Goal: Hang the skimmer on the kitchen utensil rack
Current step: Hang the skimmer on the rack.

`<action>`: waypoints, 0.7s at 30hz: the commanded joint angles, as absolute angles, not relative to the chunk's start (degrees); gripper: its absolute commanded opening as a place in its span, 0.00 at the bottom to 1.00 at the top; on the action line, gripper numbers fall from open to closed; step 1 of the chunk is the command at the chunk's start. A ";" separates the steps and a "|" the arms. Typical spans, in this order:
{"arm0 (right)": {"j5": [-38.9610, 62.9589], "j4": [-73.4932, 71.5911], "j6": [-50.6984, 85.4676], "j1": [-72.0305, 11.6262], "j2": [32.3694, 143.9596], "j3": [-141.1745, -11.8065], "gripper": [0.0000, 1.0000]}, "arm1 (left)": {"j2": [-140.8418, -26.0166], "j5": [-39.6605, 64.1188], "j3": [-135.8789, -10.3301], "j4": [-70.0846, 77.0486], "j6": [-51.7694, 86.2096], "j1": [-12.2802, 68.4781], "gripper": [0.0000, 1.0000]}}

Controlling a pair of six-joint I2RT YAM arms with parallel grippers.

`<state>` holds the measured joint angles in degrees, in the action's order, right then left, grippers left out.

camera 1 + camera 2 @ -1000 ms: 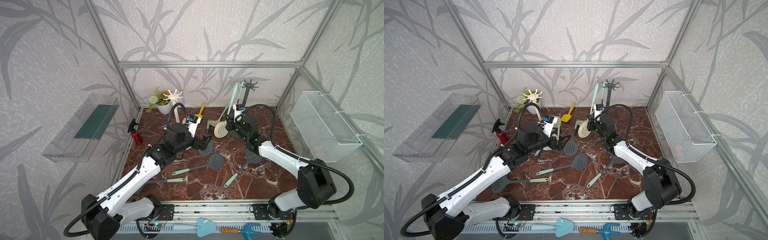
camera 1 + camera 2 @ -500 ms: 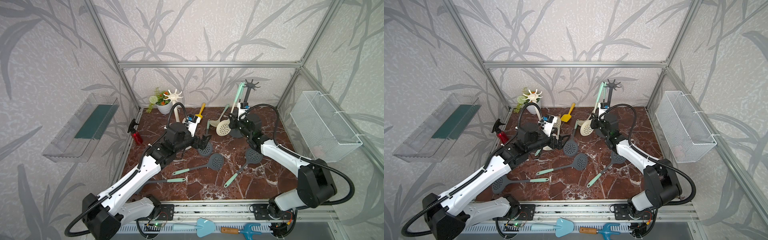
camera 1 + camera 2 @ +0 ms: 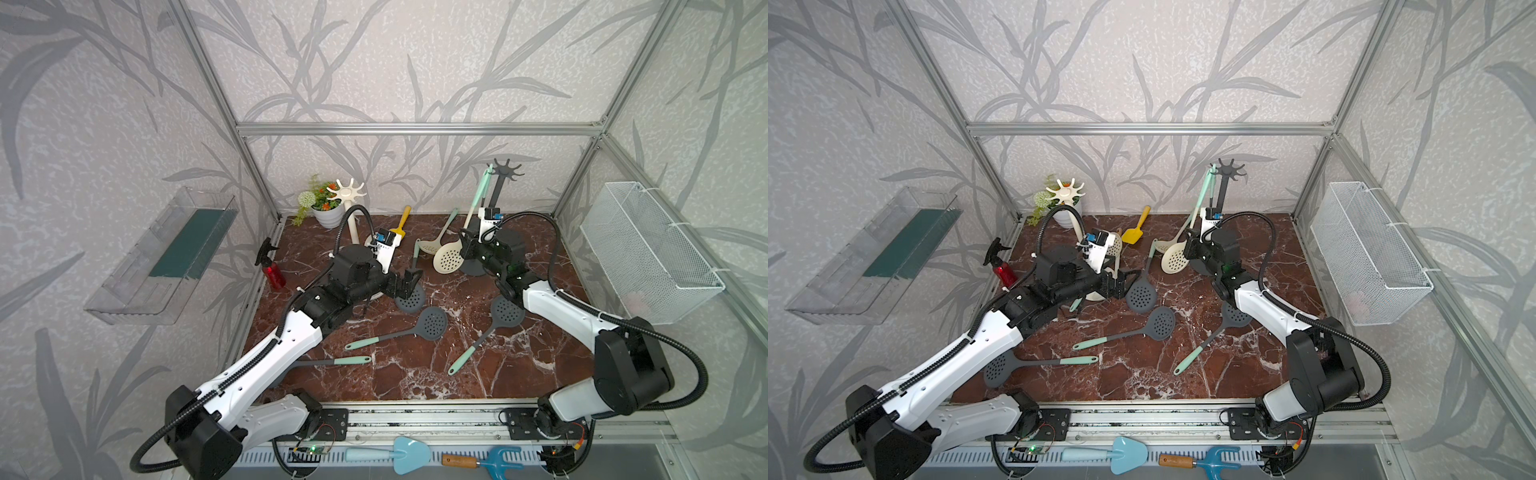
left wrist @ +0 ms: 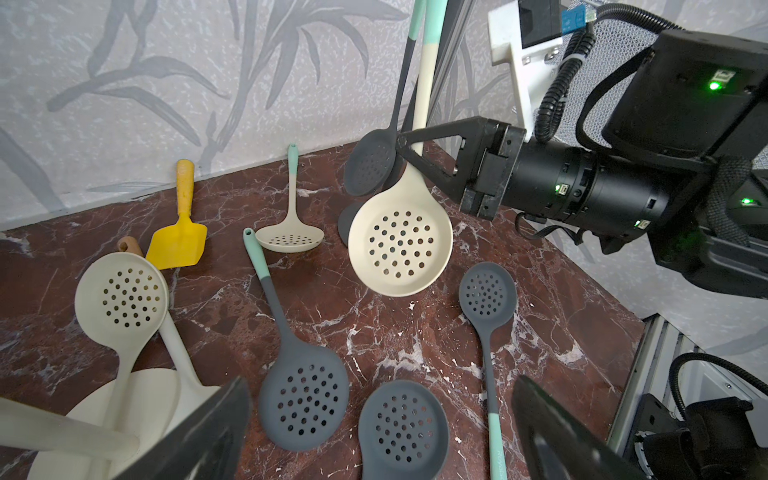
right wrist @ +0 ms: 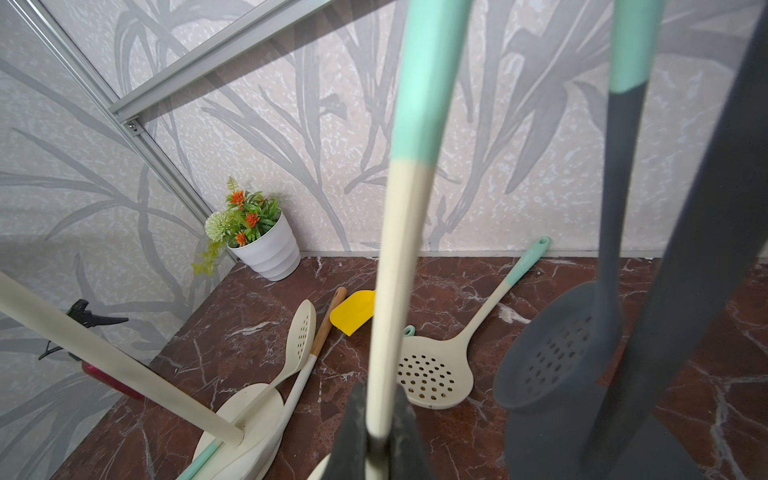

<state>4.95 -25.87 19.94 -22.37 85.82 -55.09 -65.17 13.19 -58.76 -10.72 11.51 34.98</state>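
**Top views.** My right end effector [image 3: 467,245] is clenched on the neck of the cream skimmer [image 3: 446,258], just above its perforated bowl. The same grip shows in both top views [image 3: 1173,257]. The skimmer stands steeply tilted at the back right of the table [image 3: 415,374]. Its mint handle reaches up to the crown of the black utensil rack [image 3: 504,168] (whether its loop sits over a prong, I cannot tell). My left end effector [image 3: 409,281] is released, jaws wide and carrying nothing, high over a grey skimmer [image 3: 410,297] lying near the table's middle.

**Left wrist view.** The right end effector [image 4: 402,144] pinches the cream shaft where it meets the bowl [image 4: 399,245], and the bowl appears clear of the marble. A hanging grey skimmer [image 4: 370,166] sits just behind it. My left fingers [image 4: 208,432] stand far apart, with only skimmers lying on the table between them.

**Right wrist view.** The cream shaft [image 5: 397,257] rises between my two dark fingers [image 5: 353,432], which are clamped on it. The rack's post [image 5: 685,291] is just beside it, with the hanging grey skimmer [image 5: 557,357] against that post.
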 commanded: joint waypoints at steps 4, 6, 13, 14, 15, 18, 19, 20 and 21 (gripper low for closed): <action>6.32 -25.74 17.35 -23.23 84.86 -58.13 0.00 | -65.92 13.84 -58.18 -9.81 10.84 34.11 0.96; 5.89 -24.99 16.21 -23.64 84.43 -58.62 0.00 | -66.03 13.97 -58.21 -9.84 10.82 34.06 0.96; 5.78 -25.05 16.17 -23.66 82.77 -58.33 0.00 | -66.01 14.06 -58.19 -9.89 10.85 33.99 0.96; 5.55 -25.13 16.18 -23.69 82.47 -58.14 0.00 | -66.01 14.06 -58.18 -9.82 10.84 34.01 0.96; 5.17 -25.14 16.17 -23.72 82.16 -57.86 0.00 | -66.04 14.18 -58.18 -9.84 10.81 33.98 0.96; 4.51 -25.60 15.82 -23.73 81.27 -56.95 0.00 | -66.02 14.37 -58.18 -9.84 10.96 33.99 0.96; 4.27 -25.59 15.84 -23.65 81.09 -56.78 0.00 | -66.01 14.35 -58.27 -9.76 10.90 33.92 0.96; 4.14 -25.45 15.73 -23.70 80.88 -56.67 0.00 | -66.01 14.49 -58.30 -9.76 11.01 33.84 0.96; 4.05 -25.29 15.73 -23.73 80.78 -56.49 0.00 | -66.02 14.51 -58.31 -9.72 11.03 33.84 0.96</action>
<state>4.99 -23.99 16.45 -23.57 83.24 -56.49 -65.84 13.65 -58.76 -10.72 11.53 34.30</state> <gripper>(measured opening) 0.083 0.960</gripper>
